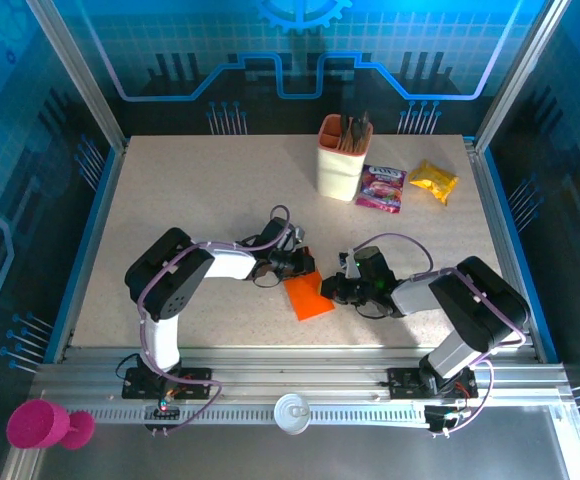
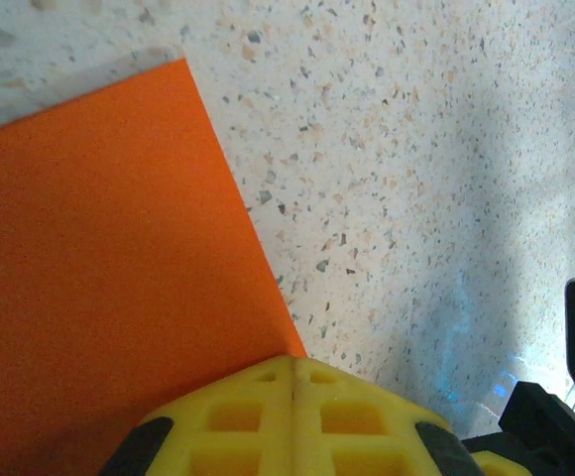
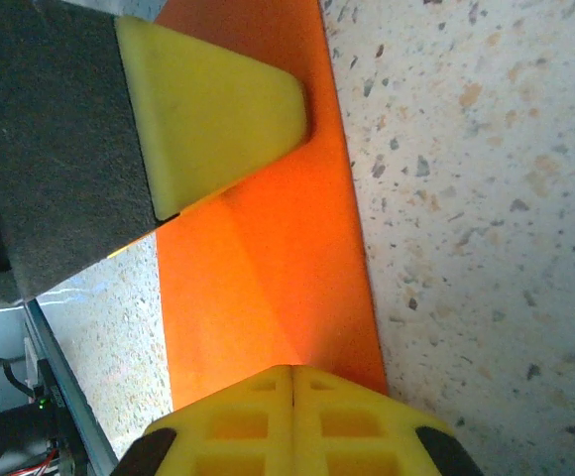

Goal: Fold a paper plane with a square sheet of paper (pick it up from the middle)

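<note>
Right gripper (image 3: 293, 379), closed, faces paper (image 3: 268, 268) seemingly creased up close.

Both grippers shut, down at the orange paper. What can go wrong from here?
1. The left gripper and right gripper crowd the small paper from opposite sides; another move might knock them together.
2. Both are shut with no visible pinch on the paper, so pressing may slide it on the table and skew the fold.
</note>
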Tool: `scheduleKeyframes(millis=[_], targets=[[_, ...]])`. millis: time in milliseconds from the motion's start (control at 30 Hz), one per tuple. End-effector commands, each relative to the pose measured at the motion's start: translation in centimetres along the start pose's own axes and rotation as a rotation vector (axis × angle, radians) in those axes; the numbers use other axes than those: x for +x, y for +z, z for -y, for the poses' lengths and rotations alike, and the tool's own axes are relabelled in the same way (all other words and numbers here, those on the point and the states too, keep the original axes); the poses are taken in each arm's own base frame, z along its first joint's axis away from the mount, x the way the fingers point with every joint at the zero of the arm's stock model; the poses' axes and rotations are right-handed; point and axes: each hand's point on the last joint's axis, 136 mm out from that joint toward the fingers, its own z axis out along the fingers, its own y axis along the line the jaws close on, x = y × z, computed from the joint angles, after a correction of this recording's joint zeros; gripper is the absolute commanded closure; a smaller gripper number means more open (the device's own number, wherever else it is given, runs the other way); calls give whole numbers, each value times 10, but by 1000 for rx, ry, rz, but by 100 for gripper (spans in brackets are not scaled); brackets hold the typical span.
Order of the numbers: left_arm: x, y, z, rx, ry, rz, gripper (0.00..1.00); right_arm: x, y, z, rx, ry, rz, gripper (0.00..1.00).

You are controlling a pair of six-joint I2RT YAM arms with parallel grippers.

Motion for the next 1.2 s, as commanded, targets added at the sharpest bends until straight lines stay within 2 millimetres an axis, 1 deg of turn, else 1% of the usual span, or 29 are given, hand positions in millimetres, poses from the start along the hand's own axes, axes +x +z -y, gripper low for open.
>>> scheduleKeyframes(millis=[0,67,133,200,433,633,767,933,1167], targets=[[-3,-17,30,50,31,20,100,29,-3,43,152,86,-79,100],[3,-19,39,57,41,19,100,30,-2,46,158,92,-78,100],[7,-18,43,67,30,22,100,32,-1,49,165,100,-83,100],[10,-15,43,75,14,22,100,33,0,50,164,107,-85,100],[16,10,36,107,-46,-11,100,36,2,54,167,124,-90,100],[11,21,13,6,-59,1,100,43,1,63,205,144,-110,100],[3,20,-7,-90,-73,30,100,48,0,69,224,152,-122,100],[-17,17,-21,-128,-70,60,100,53,-2,73,244,148,-134,100],[-45,11,-40,-170,-67,92,100,54,-5,72,263,132,-136,100]])
